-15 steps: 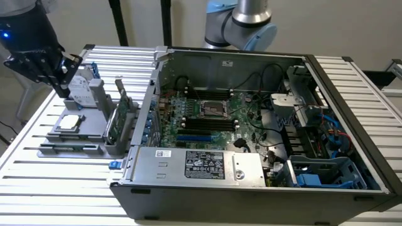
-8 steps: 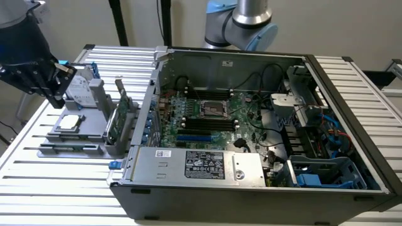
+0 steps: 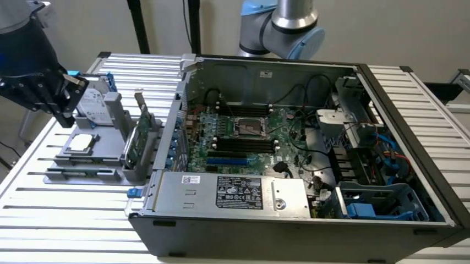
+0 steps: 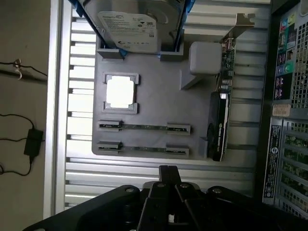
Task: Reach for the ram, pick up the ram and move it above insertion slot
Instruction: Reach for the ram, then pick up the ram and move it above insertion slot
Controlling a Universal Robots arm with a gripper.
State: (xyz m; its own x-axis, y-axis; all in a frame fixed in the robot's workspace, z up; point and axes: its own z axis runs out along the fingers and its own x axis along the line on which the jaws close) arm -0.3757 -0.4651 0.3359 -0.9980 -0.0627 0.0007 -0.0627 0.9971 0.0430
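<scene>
Gripper (image 3: pixel 65 118) above ram (image 4: pixel 143 149); shut

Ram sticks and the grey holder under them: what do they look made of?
The ram sticks look like circuit board, dull dark green, seen edge-on as thin strips. The grey holder looks like matte plastic, probably: even grey, blocky clips, no shine.

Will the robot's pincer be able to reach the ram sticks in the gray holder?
Probably yes. The pincer hangs high near the gray holder, and the ram sticks lie uncovered, apart from the hard drive and tall card.
</scene>
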